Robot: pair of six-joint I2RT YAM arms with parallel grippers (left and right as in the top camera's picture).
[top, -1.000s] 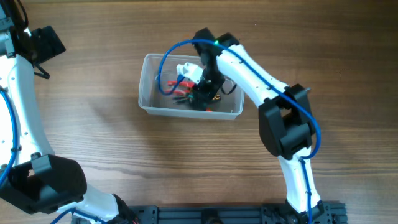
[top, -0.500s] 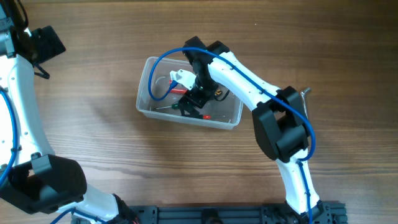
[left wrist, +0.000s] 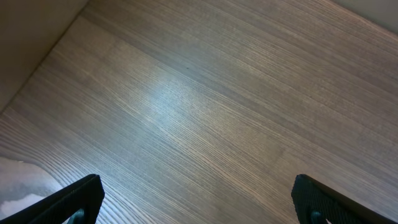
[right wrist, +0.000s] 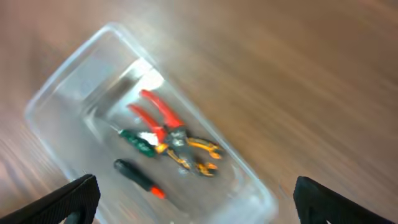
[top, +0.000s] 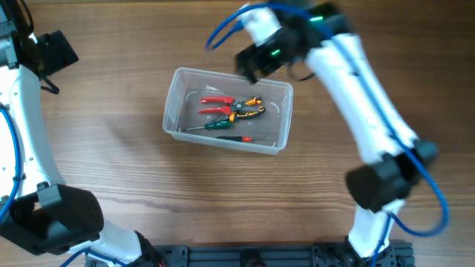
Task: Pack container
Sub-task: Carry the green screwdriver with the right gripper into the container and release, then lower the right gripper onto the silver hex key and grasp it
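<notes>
Container (top: 173, 111): clear tub on table (top: 111, 170), holding red pliers (top: 215, 99), orange pliers (top: 251, 108), green screwdriver (top: 217, 125).
Right gripper (right wrist: 202, 202): wide, empty, above container.
Left gripper (left wrist: 199, 199): wide, empty, over table.

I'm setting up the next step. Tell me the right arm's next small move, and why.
Probably lift the right gripper away toward its own side. It is open and empty over the far rim of the container, the pliers and screwdriver lie inside it, and no loose tool shows on the table.
</notes>
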